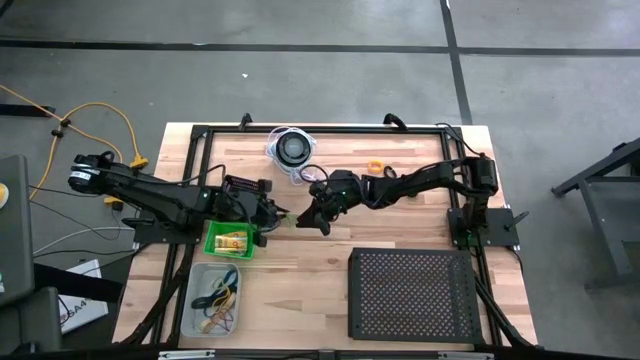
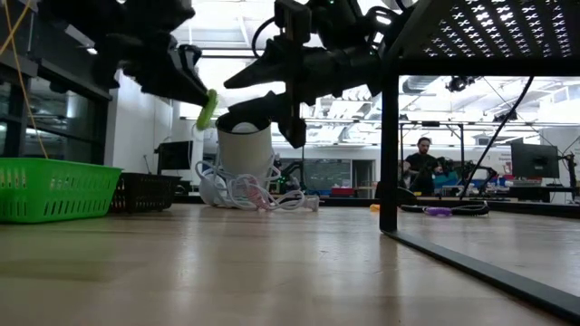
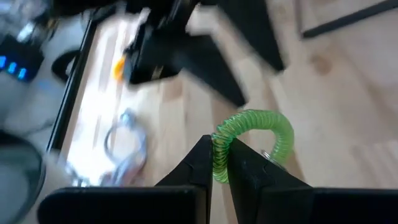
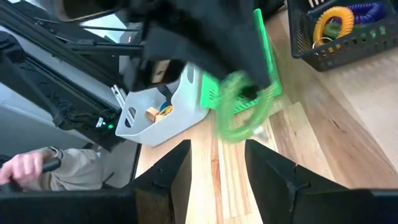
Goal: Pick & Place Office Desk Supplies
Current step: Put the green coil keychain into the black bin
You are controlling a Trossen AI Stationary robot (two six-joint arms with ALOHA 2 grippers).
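Handing over mid-table: right gripper (image 1: 312, 216) stands spread and empty, so back it off toward the black perforated tray (image 1: 410, 295) side; left gripper (image 1: 272, 214), pinched onto the green coil (image 3: 249, 134), should swing across to the black basket (image 1: 214, 241) just beside it.

Green coiled loop (image 3: 252, 134) pinched at one end in left gripper (image 3: 217, 163), arching up off table; orange ring (image 1: 375, 166) flat on wood nr back edge; bands piled in grey bin (image 1: 215, 297).
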